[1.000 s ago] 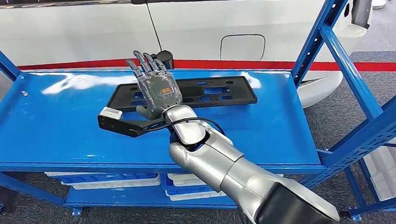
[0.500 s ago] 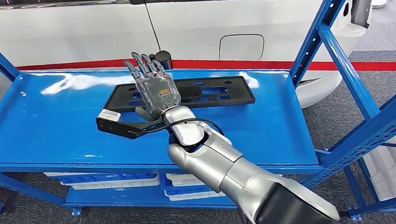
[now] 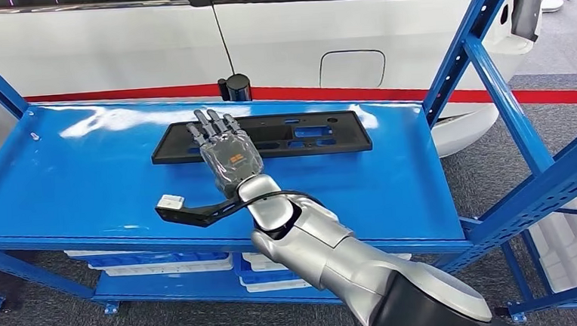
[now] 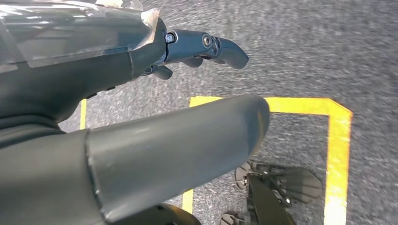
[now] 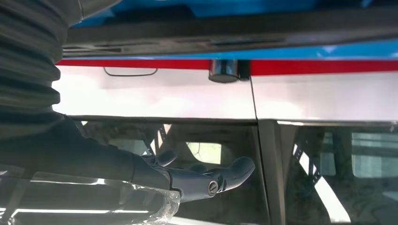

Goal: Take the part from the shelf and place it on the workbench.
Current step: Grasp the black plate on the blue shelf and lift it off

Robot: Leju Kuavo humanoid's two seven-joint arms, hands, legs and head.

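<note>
Our right hand [image 3: 226, 153] reaches forward over the blue shelf [image 3: 67, 184], fingers spread and holding nothing, fingertips over the part. Our left hand [image 4: 141, 108] hangs above the grey floor, fingers loosely apart, empty. The long black part [image 3: 306, 134] lies flat toward the shelf's far side, its long axis running left to right.

1 black part [image 3: 284, 135], a long flat panel w/ cut-outs, on 1 blue shelf [image 3: 82, 183]; 1 small dark cylinder [image 3: 235, 87] at the shelf's back edge. 2 robot hands: right hand [image 3: 224, 152] over the part, left hand [image 4: 141, 108] above grey floor w/ 1 yellow floor outline [image 4: 335, 140]. 1 white car body [image 3: 338, 39] behind the shelf, 1 red stripe [image 3: 554, 95] along it.
</note>
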